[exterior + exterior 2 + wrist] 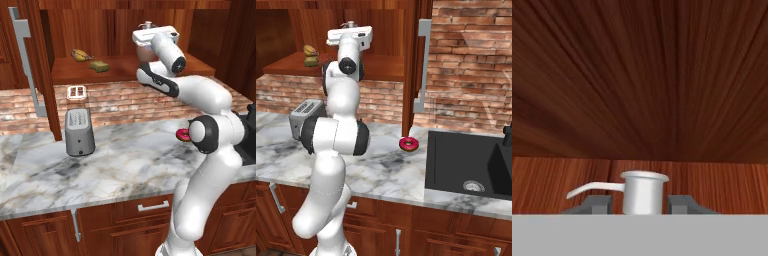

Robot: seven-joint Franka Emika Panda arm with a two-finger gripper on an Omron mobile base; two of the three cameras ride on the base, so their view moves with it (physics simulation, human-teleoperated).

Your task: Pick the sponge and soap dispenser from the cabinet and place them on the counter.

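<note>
Nearest you, the counter (125, 165) runs as a broad veined marble slab whose front edge overhangs the reddish drawer fronts (150, 220), and most of its surface lies bare on both sides of your arm; a grey toaster (79, 131) stands toward the left of it in the left base view, a red doughnut (409, 144) sits by the foot of the open cabinet door (412, 65) in the right base view, and a black sink (466, 165) cuts into the slab at the far right. Behind these a brick backsplash (115, 102) rises to the cabinet (120, 30), whose doors stand swung wide so the wooden shelf (120, 70) is reachable from the front, its long grey bar handles (27, 65) jutting at each side. Your gripper (640, 205) is up inside that opening at the right part of the shelf, its fingers (594, 204) drawn in close on either side of the soap dispenser (643, 192) just below the pump, so you have it clamped by the neck, the pale nozzle pointing left in the hand view. Farther left on the same shelf, well apart from the hand, the sponge (100, 66) lies flat just beside a banana (80, 54). No readable labels or writing can be made out on any object
</note>
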